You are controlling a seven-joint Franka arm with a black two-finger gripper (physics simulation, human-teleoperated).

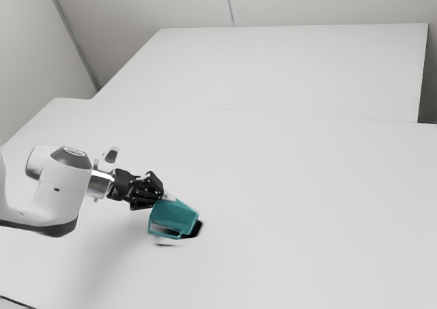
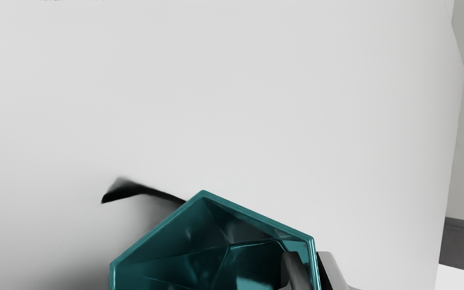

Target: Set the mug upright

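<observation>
My pincer is clamped on the wall of the teal mug, which leans tilted low at the white table, so I judge the grip secured, with righting and release left.

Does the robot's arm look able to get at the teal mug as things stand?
Yes, it seems so: the claw already appears closed on the wall of the mug, one finger inside and one outside, with nothing blocking the way.
</observation>
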